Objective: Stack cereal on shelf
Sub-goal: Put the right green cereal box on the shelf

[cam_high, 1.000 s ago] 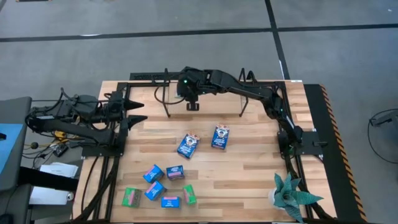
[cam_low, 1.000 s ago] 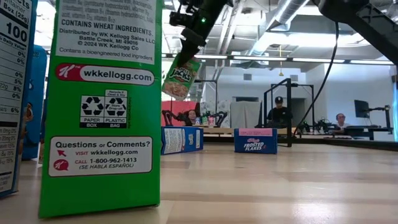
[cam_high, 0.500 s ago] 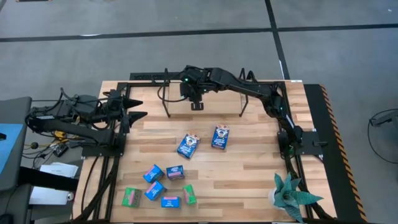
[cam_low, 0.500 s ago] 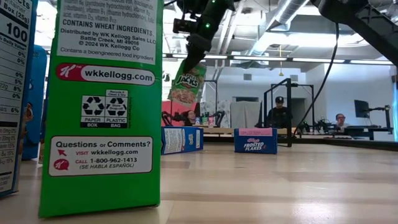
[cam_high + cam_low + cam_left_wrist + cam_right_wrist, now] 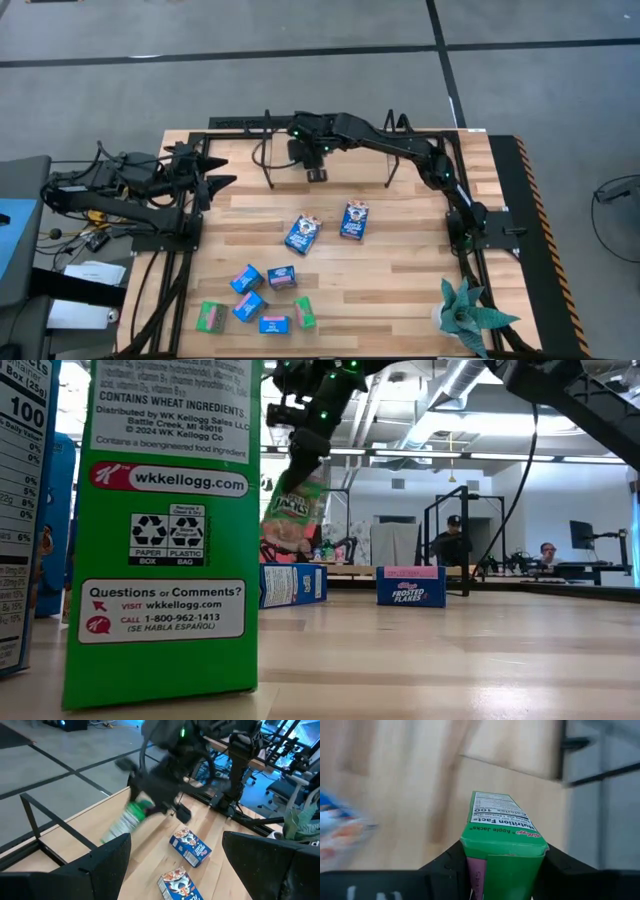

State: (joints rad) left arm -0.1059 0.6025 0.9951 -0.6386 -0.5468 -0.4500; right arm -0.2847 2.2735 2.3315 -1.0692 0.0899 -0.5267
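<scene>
The work surface was a light wooden tabletop on a grey floor crossed by dark lines; a potted plant stood at its near right corner. Across the table the low view showed an open workshop with seated people at desks.

The shelf, a wooden board between black wire uprights, lay at the table's far edge. The right gripper hung over its left part, its fingers clamped on the sides of a green Apple Jacks box. The box hung long axis near vertical, tilted, its lower end toward the board, clear of the tabletop.

Two dark blue boxes lay flat mid-table, just beside each other. A cluster of green and light blue boxes lay near the front left edge. The left gripper waited at the table's left side, fingers spread wide and empty.

Compared with one second before, the held box had dropped lower in the low view and the right gripper had moved slightly down over the shelf; the loose boxes were unchanged.
</scene>
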